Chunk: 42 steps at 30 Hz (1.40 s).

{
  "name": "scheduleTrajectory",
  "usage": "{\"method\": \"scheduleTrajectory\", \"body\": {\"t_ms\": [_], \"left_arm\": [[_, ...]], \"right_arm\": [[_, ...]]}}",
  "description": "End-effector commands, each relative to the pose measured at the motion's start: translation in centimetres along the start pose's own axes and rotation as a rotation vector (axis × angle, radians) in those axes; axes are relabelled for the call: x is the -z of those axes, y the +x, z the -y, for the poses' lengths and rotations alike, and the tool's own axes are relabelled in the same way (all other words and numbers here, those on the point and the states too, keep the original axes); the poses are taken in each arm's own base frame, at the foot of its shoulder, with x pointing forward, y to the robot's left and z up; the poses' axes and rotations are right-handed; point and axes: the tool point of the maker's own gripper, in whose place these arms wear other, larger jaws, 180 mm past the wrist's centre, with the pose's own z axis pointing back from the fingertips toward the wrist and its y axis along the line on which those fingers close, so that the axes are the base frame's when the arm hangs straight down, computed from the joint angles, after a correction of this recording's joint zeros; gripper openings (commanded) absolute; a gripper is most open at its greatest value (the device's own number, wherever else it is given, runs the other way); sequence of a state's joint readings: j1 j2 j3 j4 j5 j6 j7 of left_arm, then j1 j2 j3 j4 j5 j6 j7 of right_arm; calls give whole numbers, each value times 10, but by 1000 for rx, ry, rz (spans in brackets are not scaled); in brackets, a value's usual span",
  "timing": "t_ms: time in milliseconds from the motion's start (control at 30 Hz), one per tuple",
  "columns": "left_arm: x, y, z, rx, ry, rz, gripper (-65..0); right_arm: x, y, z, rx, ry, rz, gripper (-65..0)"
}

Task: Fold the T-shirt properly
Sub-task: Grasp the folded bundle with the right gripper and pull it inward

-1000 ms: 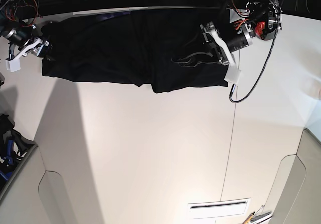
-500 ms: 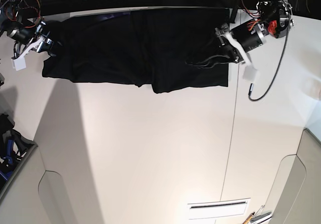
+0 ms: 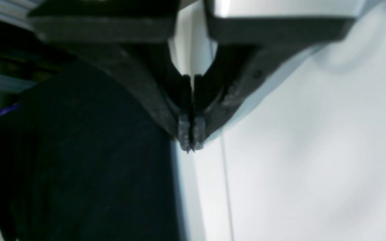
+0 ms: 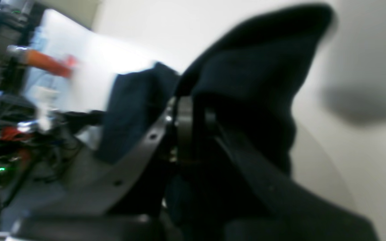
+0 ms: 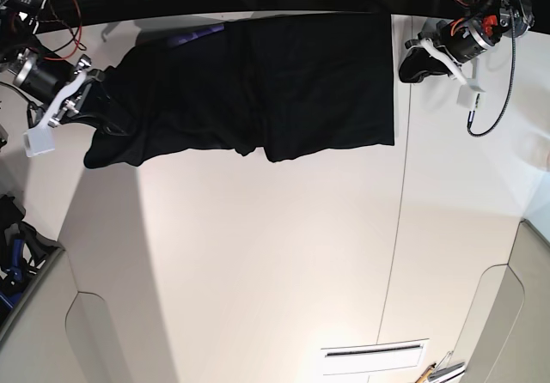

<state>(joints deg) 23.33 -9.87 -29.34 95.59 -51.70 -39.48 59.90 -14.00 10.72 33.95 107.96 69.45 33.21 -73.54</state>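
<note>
T-shirt (image 5: 258, 91): plain black cloth, spread as a wide band along the far edge of the white worktop (image 5: 258, 271), near edge uneven with a step around the middle, a thin strip of blue-purple showing at its far edge; printed side not visible. The end on the base view's left is bunched and pulled up off the worktop, hanging in a drooping point. Right pincer (image 5: 82, 100) is clamped on that bunched end; in the right wrist view the black cloth (image 4: 246, 83) is wedged between the dark fingers (image 4: 183, 130) and drapes over them, picture blurred. Left pincer (image 5: 411, 63) sits just beyond the opposite edge of the shirt, over bare worktop, fingers together with nothing between them; left wrist view shows the tips (image 3: 190, 137) pressed tight above the shirt's edge (image 3: 95, 167) and a thin seam line in the worktop. Worktop is white, with a seam running front to back and a slotted white plate (image 5: 374, 357) near the front edge. Cables and red-orange parts clutter the dark background behind both arms.
</note>
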Motion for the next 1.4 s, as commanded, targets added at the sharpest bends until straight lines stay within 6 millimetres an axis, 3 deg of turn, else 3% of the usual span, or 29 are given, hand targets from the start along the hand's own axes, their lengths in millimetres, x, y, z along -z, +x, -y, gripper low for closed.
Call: {"method": "scheduleTrajectory", "body": {"t_ms": [0, 233, 533, 700, 833, 1133, 1167, 1267, 1300, 1367], "left_arm": [[-2, 6, 1, 18, -10, 14, -650], [10, -3, 16, 32, -56, -23, -650], [14, -6, 22, 36, -74, -36, -650], [14, -6, 22, 37, -74, -37, -650], [14, -6, 22, 37, -74, -36, -650], [14, -6, 22, 37, -74, -36, -650], [14, -6, 22, 37, -74, -36, -650], [14, -6, 22, 36, -74, -36, -650], [14, -6, 22, 36, -74, -36, -650], [14, -6, 22, 37, -74, -36, -650]], "right_arm": [[4, 7, -20, -19, 60, 39, -650], [67, -18, -106, -4, 298, 9, -650], [132, -43, -159, -201, 358, -86, -650], [157, -59, -174, -231, 413, -140, -650], [171, -75, -176, -228, 434, -206, -650], [177, -83, -175, -198, 450, -237, -650], [177, -83, -176, -191, 457, -233, -628], [174, -77, -184, -149, 499, -211, -403], [173, -75, -188, -130, 518, -200, -361], [171, -69, -196, -94, 556, -179, -344]]}}
